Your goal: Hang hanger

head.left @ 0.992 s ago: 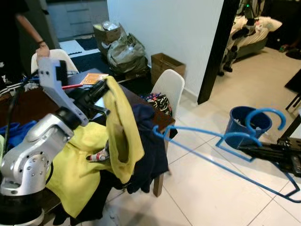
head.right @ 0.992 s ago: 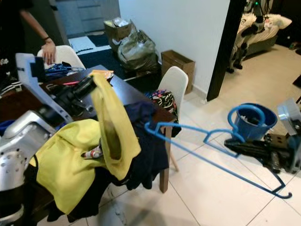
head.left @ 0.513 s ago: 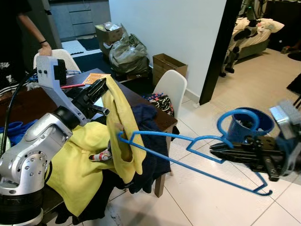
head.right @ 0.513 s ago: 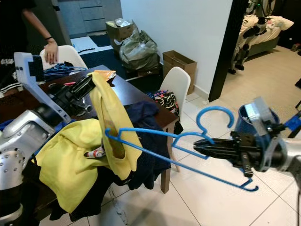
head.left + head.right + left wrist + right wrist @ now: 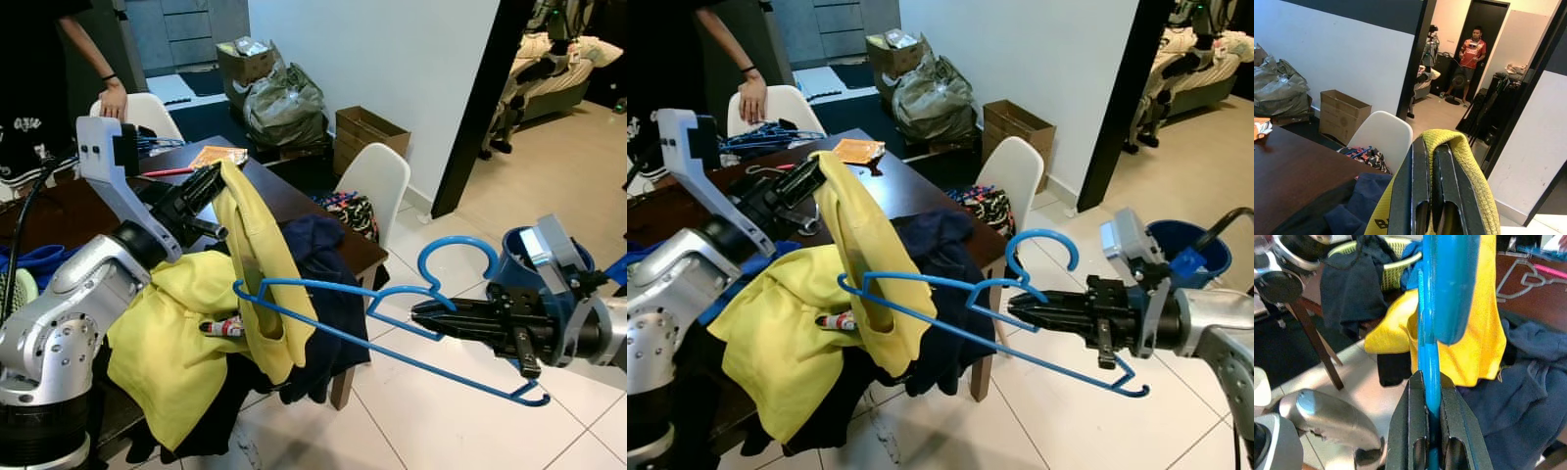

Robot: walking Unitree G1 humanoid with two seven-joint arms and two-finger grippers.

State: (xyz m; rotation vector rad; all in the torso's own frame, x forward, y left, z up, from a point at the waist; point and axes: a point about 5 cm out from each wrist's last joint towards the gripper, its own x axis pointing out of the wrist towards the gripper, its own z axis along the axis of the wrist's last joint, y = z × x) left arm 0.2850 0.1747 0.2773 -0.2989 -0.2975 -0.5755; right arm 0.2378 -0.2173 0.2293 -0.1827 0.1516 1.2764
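A blue plastic hanger (image 5: 392,313) is held level over the floor, my right gripper (image 5: 423,315) shut on it just below its hook. Its far tip (image 5: 241,287) is in front of the hanging yellow shirt (image 5: 257,264). My left gripper (image 5: 211,184) is shut on the top of that shirt and lifts it above the dark table (image 5: 284,196). In the left wrist view the yellow cloth (image 5: 1469,156) drapes over the shut black fingers (image 5: 1415,196). In the right wrist view the hanger (image 5: 1430,333) runs straight out between the fingers (image 5: 1413,426) toward the yellow shirt (image 5: 1484,338).
Dark blue clothes (image 5: 323,284) lie heaped on the table corner. A white chair (image 5: 377,181) stands behind it, a blue bucket (image 5: 1195,255) on the tiled floor at right. A person's hand (image 5: 114,98) rests on another white chair at the back. Bags (image 5: 284,98) and a cardboard box (image 5: 367,132) sit by the wall.
My right gripper has carried the hanger a little further left, and its tip now sits in front of the yellow shirt. The head camera has shifted slightly. The left gripper still holds the shirt up.
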